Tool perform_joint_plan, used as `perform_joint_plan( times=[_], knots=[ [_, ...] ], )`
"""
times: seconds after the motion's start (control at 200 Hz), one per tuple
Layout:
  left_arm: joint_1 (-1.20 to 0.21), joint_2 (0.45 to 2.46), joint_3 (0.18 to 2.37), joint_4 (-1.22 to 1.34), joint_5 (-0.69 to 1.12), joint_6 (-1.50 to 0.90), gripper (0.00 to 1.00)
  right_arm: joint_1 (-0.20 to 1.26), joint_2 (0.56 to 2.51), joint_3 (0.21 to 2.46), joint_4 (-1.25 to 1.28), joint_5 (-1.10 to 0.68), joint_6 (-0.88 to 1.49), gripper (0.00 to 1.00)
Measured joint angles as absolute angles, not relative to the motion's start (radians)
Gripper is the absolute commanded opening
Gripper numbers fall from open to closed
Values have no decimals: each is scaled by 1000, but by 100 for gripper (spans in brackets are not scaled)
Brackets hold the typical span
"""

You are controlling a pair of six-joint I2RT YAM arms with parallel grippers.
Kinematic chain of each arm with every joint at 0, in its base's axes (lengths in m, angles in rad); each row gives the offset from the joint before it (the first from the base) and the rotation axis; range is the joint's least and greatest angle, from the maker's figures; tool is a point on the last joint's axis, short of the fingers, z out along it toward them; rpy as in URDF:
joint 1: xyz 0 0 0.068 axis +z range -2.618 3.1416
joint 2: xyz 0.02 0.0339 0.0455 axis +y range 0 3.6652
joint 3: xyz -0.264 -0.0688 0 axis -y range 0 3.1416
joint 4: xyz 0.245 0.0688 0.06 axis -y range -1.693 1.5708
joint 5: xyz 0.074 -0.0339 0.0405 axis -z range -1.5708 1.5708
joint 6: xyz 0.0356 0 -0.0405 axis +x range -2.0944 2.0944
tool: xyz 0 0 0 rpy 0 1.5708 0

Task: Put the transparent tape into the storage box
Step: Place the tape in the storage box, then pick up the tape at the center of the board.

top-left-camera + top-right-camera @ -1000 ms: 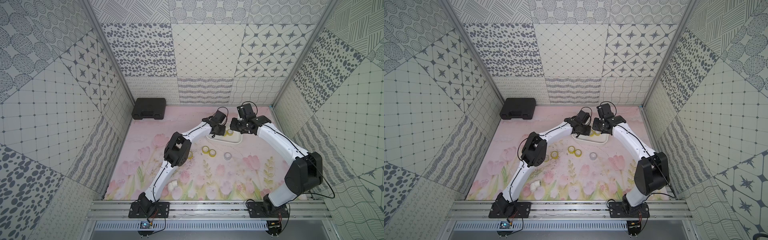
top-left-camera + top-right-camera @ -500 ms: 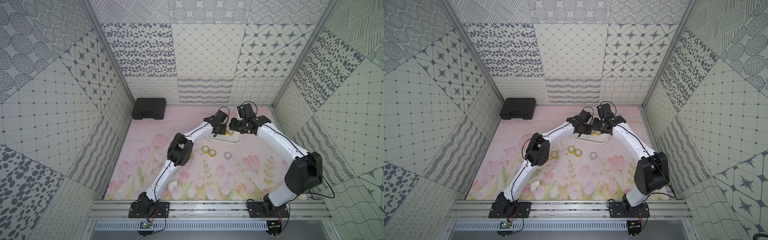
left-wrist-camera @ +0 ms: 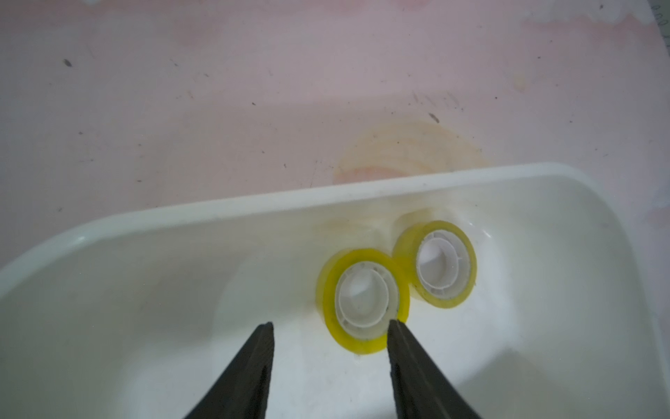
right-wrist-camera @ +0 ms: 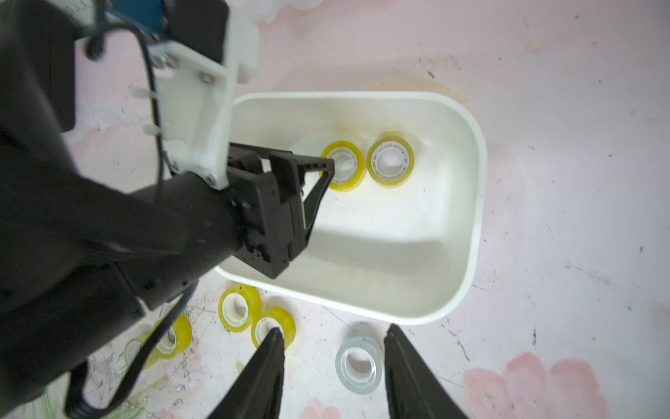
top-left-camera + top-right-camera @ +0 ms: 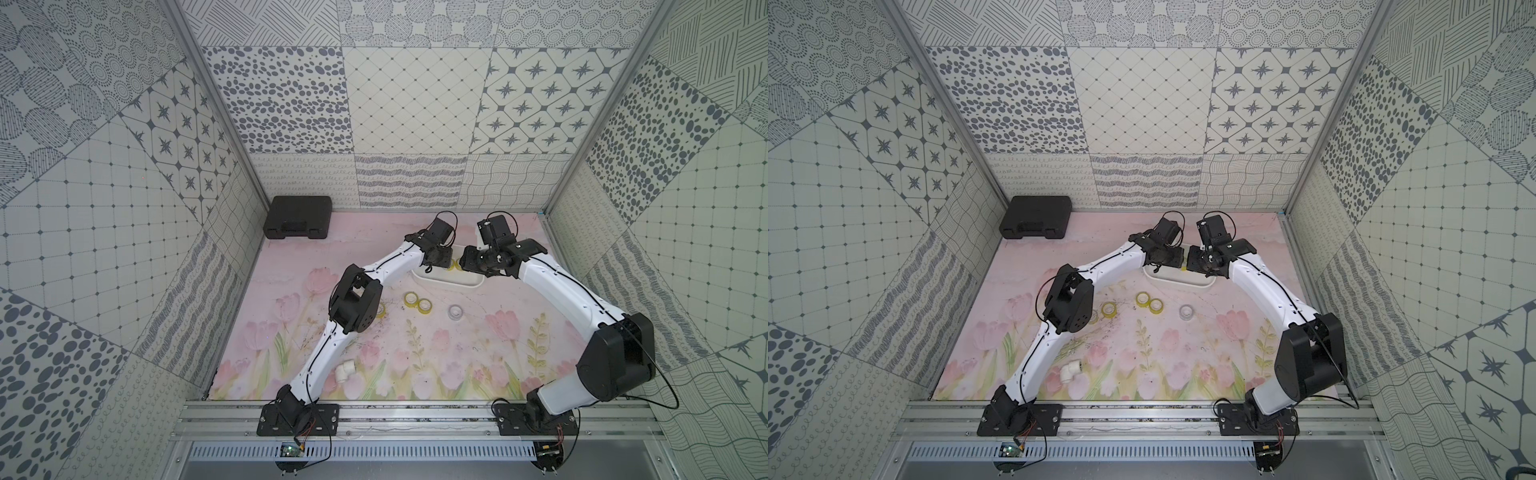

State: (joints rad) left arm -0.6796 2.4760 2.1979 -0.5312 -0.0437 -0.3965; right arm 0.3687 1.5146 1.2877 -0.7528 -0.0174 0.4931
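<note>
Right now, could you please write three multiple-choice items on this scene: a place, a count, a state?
1. Count of yellow tape rolls in the white plastic storage tub: A) none B) two C) five
2. The black moulded plastic case sits: A) far left corner B) in the tub C) beside the right arm
3. The left jaws are: A) shut on a roll B) open, empty C) unseen
B, two lie side by side; A, it lies by the back wall; B, they stand apart over the tub.
</note>
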Motion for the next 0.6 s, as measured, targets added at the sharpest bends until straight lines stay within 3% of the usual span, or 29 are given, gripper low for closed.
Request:
perform_joint_plan(
  times=[0.205, 0.285, 0.6],
  knots=[
    [-668, 2278, 2016, -496, -64, -390, 61, 376, 1486, 1169, -778, -42, 489, 46],
    [-659, 2189, 1928, -477, -68, -389, 70, 382, 1492, 1114, -779, -44, 490, 46],
    [-652, 1847, 1565, -429, -125, -393, 86, 429, 1591, 1034, -690, -31, 504, 45]
  ],
)
